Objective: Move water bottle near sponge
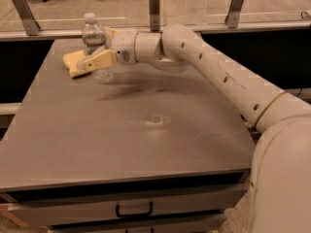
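Note:
The water bottle (pixel 92 37), clear with a white cap and a red-and-white label band, stands upright at the far left of the grey table (pixel 146 144). Its base is at or just above the tabletop. The pale yellow sponge (pixel 72 62) lies directly left of it, touching or nearly touching. My gripper (pixel 96 50) reaches in from the right and is open around the bottle. One tan finger (pixel 99 59) crosses in front of the bottle's lower half. The other finger shows behind it. The front finger's tip overlaps the sponge's right edge.
My white arm (pixel 214 76) stretches from the lower right across the table's back right. A low rail with metal posts (pixel 154 6) runs along the table's far edge. A drawer with a black handle (pixel 133 211) sits under the front edge.

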You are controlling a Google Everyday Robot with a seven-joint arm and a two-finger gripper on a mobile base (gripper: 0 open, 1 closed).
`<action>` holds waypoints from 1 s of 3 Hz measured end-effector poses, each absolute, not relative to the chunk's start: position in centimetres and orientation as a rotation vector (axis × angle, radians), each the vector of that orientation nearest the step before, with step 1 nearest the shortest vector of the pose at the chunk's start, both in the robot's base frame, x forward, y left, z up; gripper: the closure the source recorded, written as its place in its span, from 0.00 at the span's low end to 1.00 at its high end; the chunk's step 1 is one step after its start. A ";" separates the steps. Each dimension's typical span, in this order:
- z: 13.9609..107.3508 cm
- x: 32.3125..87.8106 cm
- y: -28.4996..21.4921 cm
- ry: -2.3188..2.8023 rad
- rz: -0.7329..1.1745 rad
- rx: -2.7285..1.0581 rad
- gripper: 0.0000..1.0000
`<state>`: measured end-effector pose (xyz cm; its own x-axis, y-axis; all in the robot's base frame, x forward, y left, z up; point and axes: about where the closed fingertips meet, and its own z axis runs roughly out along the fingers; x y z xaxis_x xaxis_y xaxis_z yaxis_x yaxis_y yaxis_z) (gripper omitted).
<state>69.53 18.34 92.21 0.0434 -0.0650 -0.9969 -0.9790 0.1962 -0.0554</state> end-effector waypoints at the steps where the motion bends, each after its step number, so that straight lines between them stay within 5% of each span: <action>1: 91.9 69.1 16.7 1.323 0.964 -1.142 0.00; 3: 92.8 64.8 6.8 1.372 0.880 -1.096 0.00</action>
